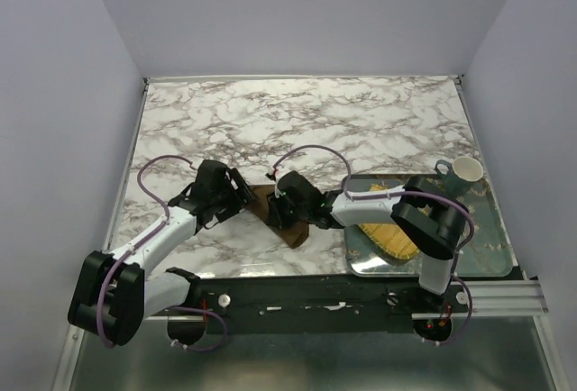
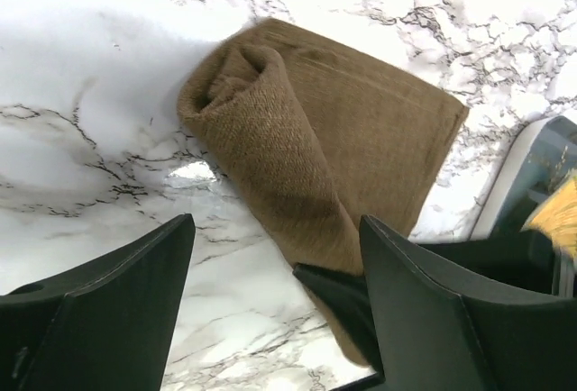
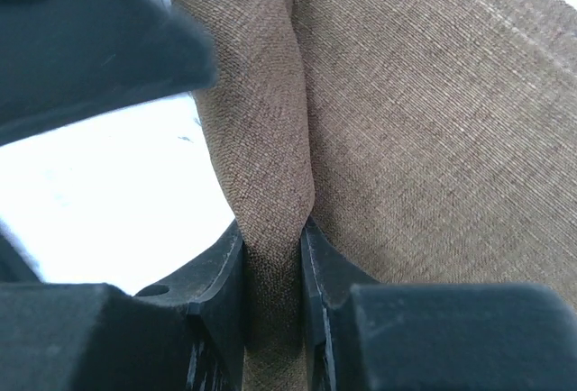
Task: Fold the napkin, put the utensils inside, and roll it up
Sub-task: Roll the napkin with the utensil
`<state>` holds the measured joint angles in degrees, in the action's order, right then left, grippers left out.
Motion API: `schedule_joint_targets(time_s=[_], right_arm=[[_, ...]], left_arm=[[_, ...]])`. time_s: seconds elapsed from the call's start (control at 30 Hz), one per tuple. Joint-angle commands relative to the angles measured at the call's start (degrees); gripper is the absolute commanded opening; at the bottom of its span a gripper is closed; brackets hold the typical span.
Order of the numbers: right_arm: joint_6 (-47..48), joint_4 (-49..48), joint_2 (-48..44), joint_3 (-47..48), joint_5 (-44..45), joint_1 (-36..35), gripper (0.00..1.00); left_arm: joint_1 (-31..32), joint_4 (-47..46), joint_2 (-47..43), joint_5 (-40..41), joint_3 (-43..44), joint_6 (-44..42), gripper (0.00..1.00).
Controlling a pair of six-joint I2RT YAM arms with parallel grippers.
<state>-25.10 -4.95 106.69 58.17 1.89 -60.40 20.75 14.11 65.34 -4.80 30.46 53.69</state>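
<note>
The dark brown napkin (image 1: pixel 267 213) lies folded on the marble between the two grippers, with one long edge rolled up into a loose tube (image 2: pixel 270 148). My right gripper (image 3: pixel 270 229) is shut on the near end of that rolled part, cloth (image 3: pixel 433 139) pinched between its fingers (image 2: pixel 338 296). My left gripper (image 2: pixel 275 222) stands open just short of the roll's far end, holding nothing. It sits left of the napkin in the top view (image 1: pixel 236 195), close to the right gripper (image 1: pixel 284 211). The utensils are out of view or hidden.
A glassy tray (image 1: pixel 491 238) at the front right holds a yellow woven mat (image 1: pixel 388 233) and a teal-and-white mug (image 1: pixel 462 173). The tray's corner (image 2: pixel 532 175) sits close to the napkin's right side. White walls enclose the table.
</note>
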Motion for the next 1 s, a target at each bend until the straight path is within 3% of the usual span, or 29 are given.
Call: schedule_joint_targets(time_s=[0.0,0.13,0.23,0.43,0.53,0.6,0.73,0.87,0.97], right_arm=[[1.2,-9.1,5.62,-6.14,-25.76,8.19,0.3],[0.23,-11.93,10.71,-3.69,-44.98,12.32,0.31],[-1.87,-12.97,15.9,-1.14,-54.23,14.78,0.31],[-1.71,-11.49,19.78,2.38,-61.3,18.03,0.31],[2.94,-3.87,19.17,4.4,-56.85,18.65,0.34],[8.56,6.41,18.64,7.56,-52.53,18.65,0.39],[12.88,14.96,12.86,9.15,-41.74,18.39,0.52],[14.12,24.43,7.05,12.22,-30.22,15.5,0.67],[13.42,29.8,4.32,15.56,-22.65,12.43,0.7]], left_arm=[[0.16,0.66,-1.36,-2.75,0.48,-1.49,0.83],[0.34,-3.55,1.97,-5.48,-0.14,-0.61,0.83],[0.69,-4.96,5.65,-5.05,0.3,-0.25,0.83],[0.69,-4.35,10.59,-0.66,0.83,-1.66,0.79],[0.6,-3.74,9.37,1.71,-0.13,-2.71,0.71],[0.69,-3.56,8.67,2.16,-0.66,-3.41,0.65],[0.61,-3.74,7.87,1.37,-1.89,-3.07,0.53],[0.6,-4.62,7.69,0.41,-2.25,-1.93,0.51],[0.6,-4.7,8.22,-0.3,-1.28,-1.84,0.51]])
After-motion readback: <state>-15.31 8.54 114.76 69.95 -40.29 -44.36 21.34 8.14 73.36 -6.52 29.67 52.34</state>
